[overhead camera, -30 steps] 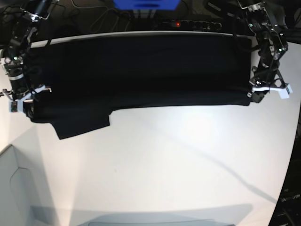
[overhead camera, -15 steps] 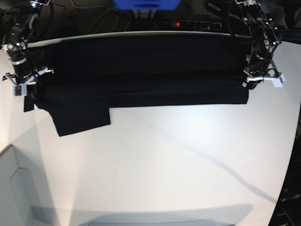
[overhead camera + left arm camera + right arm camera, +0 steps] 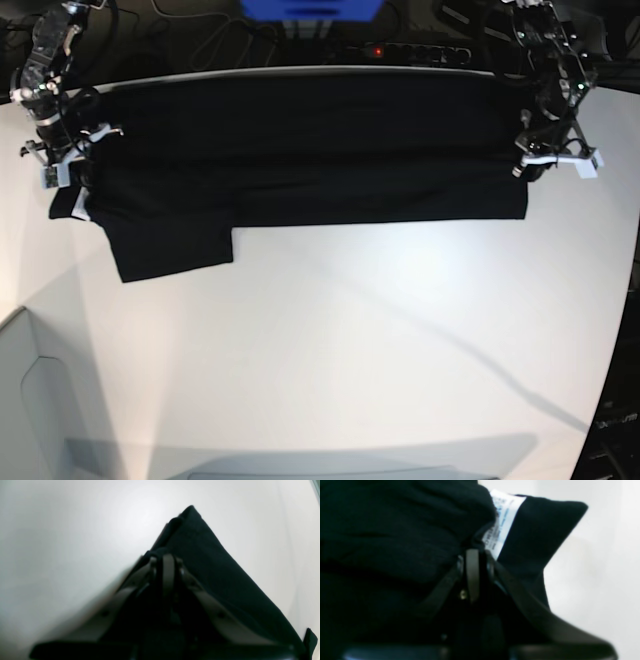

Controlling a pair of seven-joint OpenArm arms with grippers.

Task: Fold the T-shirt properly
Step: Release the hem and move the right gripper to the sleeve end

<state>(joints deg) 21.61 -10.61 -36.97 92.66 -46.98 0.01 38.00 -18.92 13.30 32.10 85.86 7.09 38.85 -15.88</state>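
- The left claw (image 3: 167, 563), seen in its own wrist view, has its fingers pressed together on a fold of the T-shirt (image 3: 300, 150); black cloth runs up and away from the tips to a pointed corner over the white table (image 3: 380, 340).
- In the base view that claw (image 3: 540, 165) sits at the right end of the garment, a little above its lower edge.
- The right claw (image 3: 472, 555) has its fingers close together with black cloth bunched right at the tips; a white care tag (image 3: 501, 522) shows just beyond them. Whether the cloth is truly pinched I cannot tell.
- In the base view this claw (image 3: 62, 165) is at the left end of the shirt.
- The T-shirt lies stretched as a long black band across the far part of the table, between the two claws.
- One sleeve (image 3: 170, 245) sticks out toward the near side, below the band's left part, flat on the table.
- A blue object (image 3: 310, 8) and dark cables lie beyond the far table edge.
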